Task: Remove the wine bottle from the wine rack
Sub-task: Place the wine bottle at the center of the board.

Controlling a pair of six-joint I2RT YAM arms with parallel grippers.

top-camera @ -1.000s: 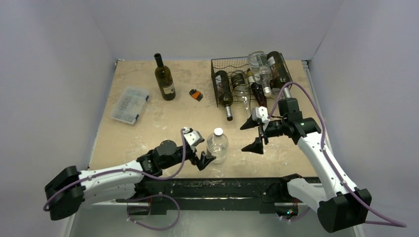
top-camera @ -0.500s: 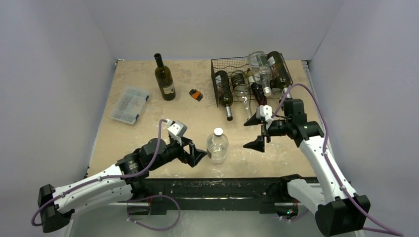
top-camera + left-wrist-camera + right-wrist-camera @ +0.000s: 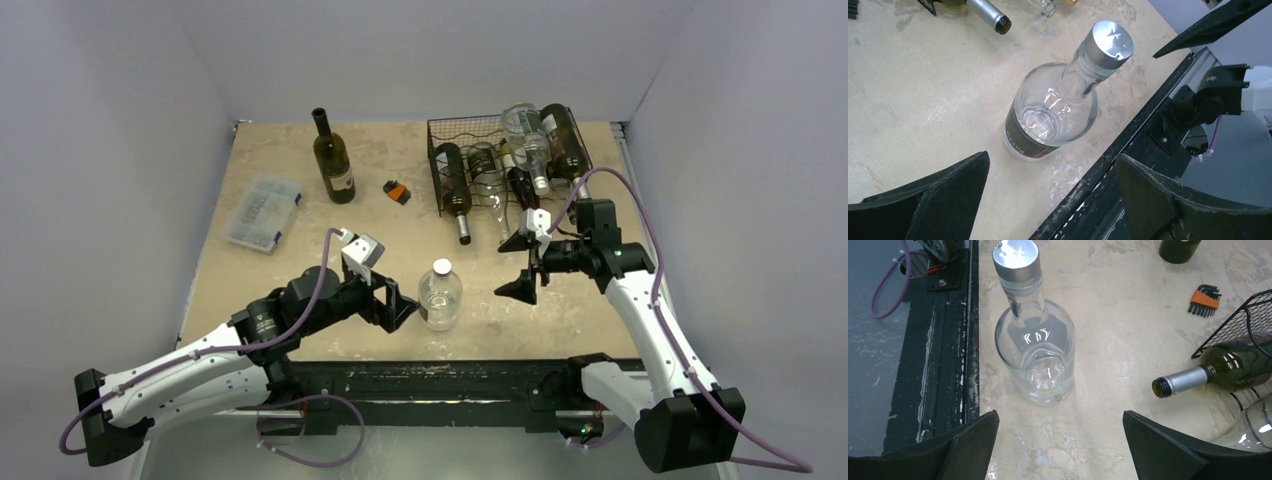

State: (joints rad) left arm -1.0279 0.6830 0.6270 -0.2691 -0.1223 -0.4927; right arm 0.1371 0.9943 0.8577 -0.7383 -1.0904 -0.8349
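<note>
left jaws (image 3: 397,305): wide, empty, just backed off the clear bottle (image 3: 440,295)
clear bottle: upright by the tabletop (image 3: 290,270) near edge, middle. That one's done imo
right jaws (image 3: 517,265): wide, empty, eased toward the wine rack (image 3: 470,130)
wine rack: far right corner, dark bottle (image 3: 452,178) and others lie in it

Soft, even light from above here, with no hard shadows on the pale worktop (image 3: 300,270), only faint smudges under things. In the left wrist view the clear bottle (image 3: 1053,112) is crisp, with white glints on its shoulder and its silver cap (image 3: 1108,42) flaring at one o'clock. The fingers (image 3: 933,200) of the left pincer (image 3: 1052,159) go near-black at seven and five o'clock, their detail lost. The right wrist view has the same glare on the glass.
</note>
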